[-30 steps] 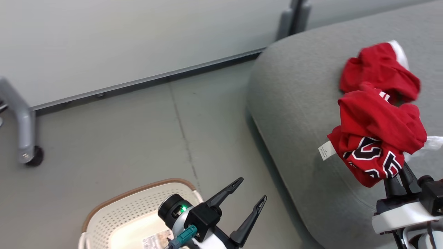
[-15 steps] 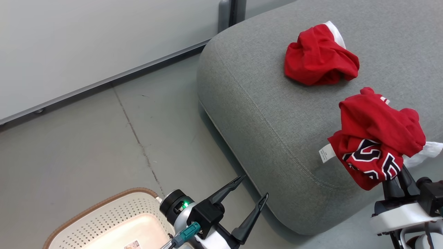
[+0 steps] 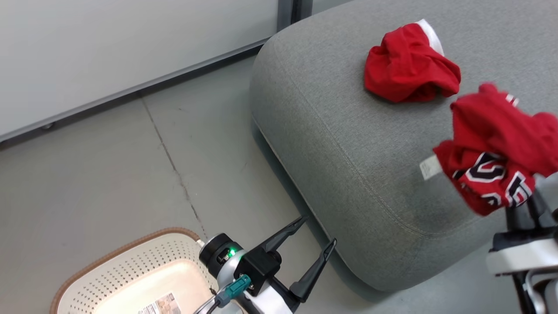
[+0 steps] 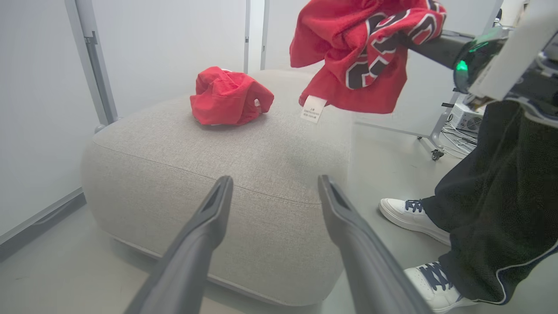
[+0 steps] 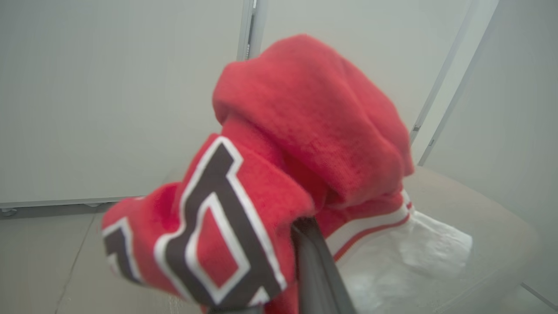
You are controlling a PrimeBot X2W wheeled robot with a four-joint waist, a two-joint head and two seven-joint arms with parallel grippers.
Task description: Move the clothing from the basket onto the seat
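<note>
Right tool (image 3: 528, 204) swung clothing (image 3: 495, 139) farther over the seat (image 3: 340, 131).

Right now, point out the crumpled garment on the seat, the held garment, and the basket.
crumpled garment (image 3: 409, 65), head view, middle of the red heap.
held garment (image 3: 492, 126), head view, red fold above the numerals.
basket (image 3: 130, 261), head view, perforated back wall.

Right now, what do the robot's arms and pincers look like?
Left pincer: two long, dark, tapered fingers on a black block, a round black-and-silver wrist with a green light, a teal connector with thin cable, white forearm. Right pincer: matching dark fingers, black mount, white casing.
</note>
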